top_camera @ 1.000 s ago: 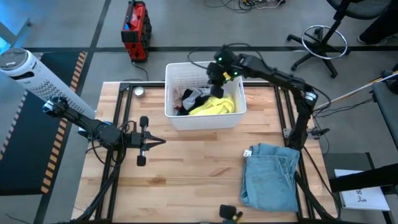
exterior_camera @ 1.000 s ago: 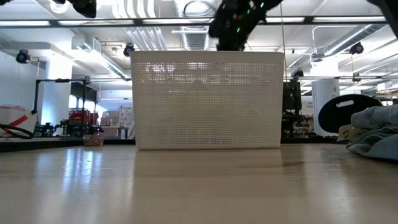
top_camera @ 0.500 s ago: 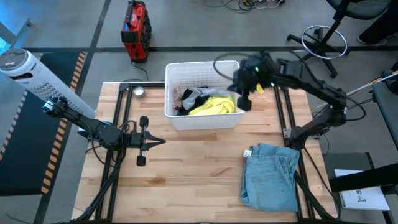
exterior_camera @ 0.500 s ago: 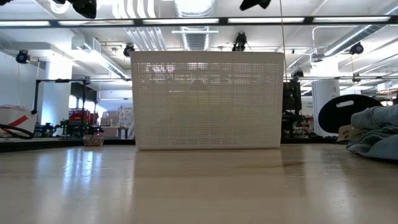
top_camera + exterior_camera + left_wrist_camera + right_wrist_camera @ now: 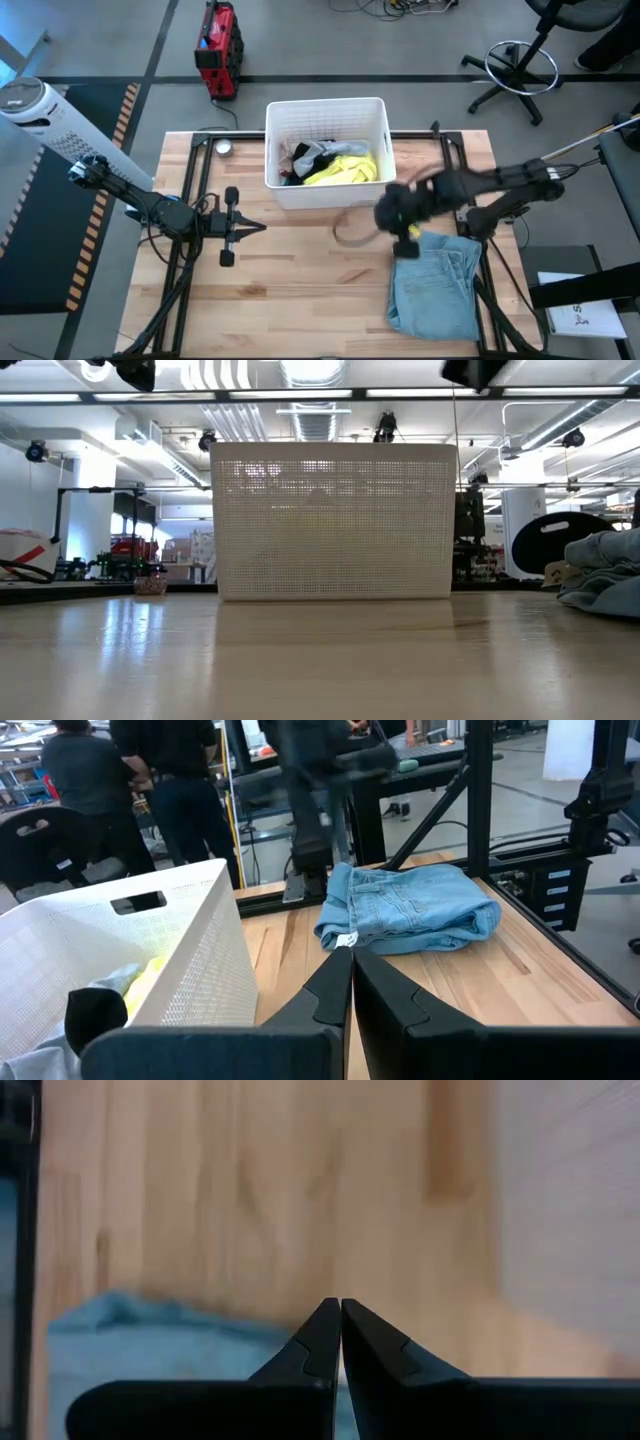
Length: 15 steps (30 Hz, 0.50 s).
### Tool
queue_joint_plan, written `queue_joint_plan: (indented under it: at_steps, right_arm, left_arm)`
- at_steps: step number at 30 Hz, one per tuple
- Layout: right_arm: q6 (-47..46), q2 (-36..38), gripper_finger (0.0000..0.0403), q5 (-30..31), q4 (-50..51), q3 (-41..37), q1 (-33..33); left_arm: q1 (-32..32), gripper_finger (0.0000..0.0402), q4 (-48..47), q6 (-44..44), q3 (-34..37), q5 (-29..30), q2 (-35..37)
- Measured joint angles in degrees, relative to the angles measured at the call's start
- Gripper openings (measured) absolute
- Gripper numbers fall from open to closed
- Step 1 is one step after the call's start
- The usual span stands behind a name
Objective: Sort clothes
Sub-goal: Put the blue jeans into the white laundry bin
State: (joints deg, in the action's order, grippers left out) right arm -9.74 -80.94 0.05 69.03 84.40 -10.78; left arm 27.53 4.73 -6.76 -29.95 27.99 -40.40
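Taking the white slatted plastic basket (image 5: 328,150) as the landmark, the left gripper (image 5: 232,229) waits high above the wooden table (image 5: 290,290) out to the basket's left-front, its fingers (image 5: 330,990) pressed together on nothing. Inside the basket lie the clothes yet to be sorted: a bright yellow top (image 5: 345,170) against the front wall, with a grey piece (image 5: 312,153), a black piece (image 5: 325,160) and a scrap of maroon (image 5: 292,152) bunched just behind it.

Right of the basket and nearer the table's front, the folded light blue jeans (image 5: 435,285) lie flat on the wood. The right gripper (image 5: 403,228) hangs over the jeans' basket-side edge, blurred in the high view; its wrist camera shows the fingers (image 5: 325,1342) closed tip to tip with no cloth between them.

The risks are mine to guess. Low over the jeans, closed fingers could snag the top fold and drag the pile askew. Reaching back into the basket, the arm might clip the rim and shove the light basket across the table. A grab at the tangled heap could lift two garments together, mixing the sorted piles.
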Motion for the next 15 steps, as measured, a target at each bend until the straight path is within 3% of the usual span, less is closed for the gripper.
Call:
queue_joint_plan:
  at_steps: [11, 15]
  right_arm:
    - [-24.6, 0.2, 0.0000, -0.2, -0.2, -19.5, -14.3]
    - [-31.2, 0.3, 0.0000, -3.8, -1.2, -26.1, -17.2]
  left_arm:
    - [0.0, 0.0000, -0.1, 1.5, 0.0, 0.0, -0.6]
    - [0.0, 0.0000, -0.1, 1.5, 0.0, 0.0, -1.4]
